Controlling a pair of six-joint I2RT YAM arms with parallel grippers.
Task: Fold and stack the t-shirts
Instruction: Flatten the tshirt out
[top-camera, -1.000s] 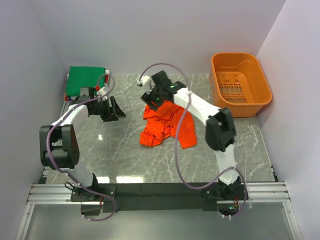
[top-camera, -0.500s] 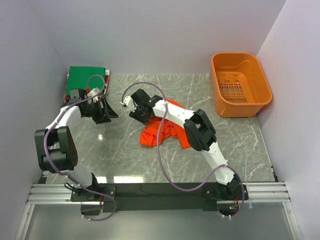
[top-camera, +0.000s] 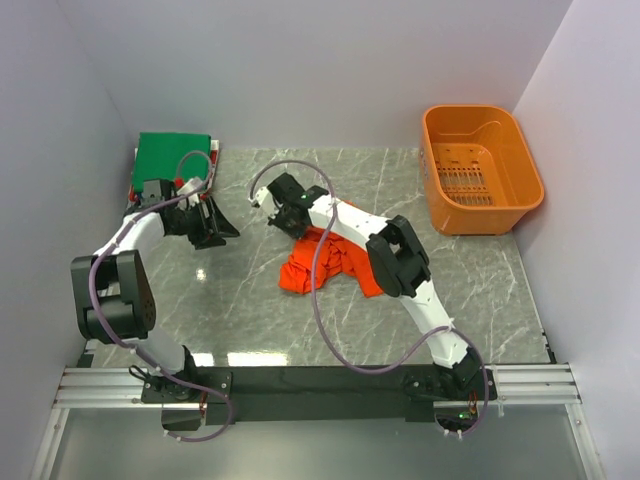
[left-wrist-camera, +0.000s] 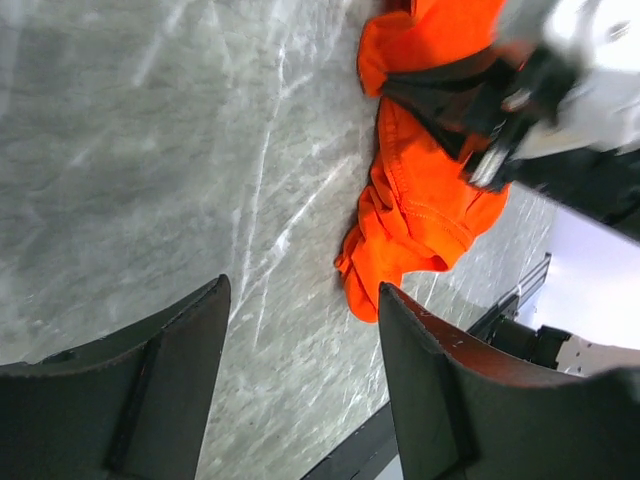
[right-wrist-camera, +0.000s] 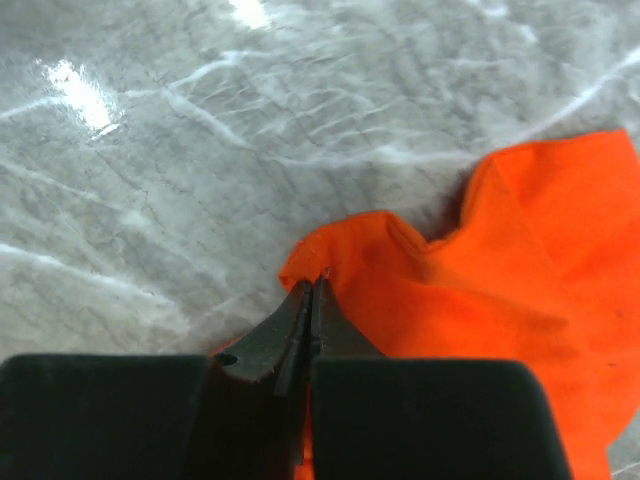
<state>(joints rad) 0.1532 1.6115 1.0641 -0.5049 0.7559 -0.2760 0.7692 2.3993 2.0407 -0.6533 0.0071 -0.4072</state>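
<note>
A crumpled bright orange-red t-shirt lies mid-table. My right gripper sits at its upper-left edge, jaws pressed together on a fold of the shirt's hem; the right gripper shows cloth on both sides of its tips. The left gripper hovers over bare marble to the shirt's left, open and empty. In the left wrist view the left gripper frames the table, with the shirt beyond it. A folded green t-shirt rests at the back left, with thin white and red layers under it.
A rigid orange plastic basket stands at the back right. White walls close in the table on three sides. The right arm's cable loops over the shirt. The right arm crosses the upper right of the left wrist view.
The right gripper came down onto the shirt's upper-left edge and shut on the hem. The left arm drew back slightly toward the left, still open.
</note>
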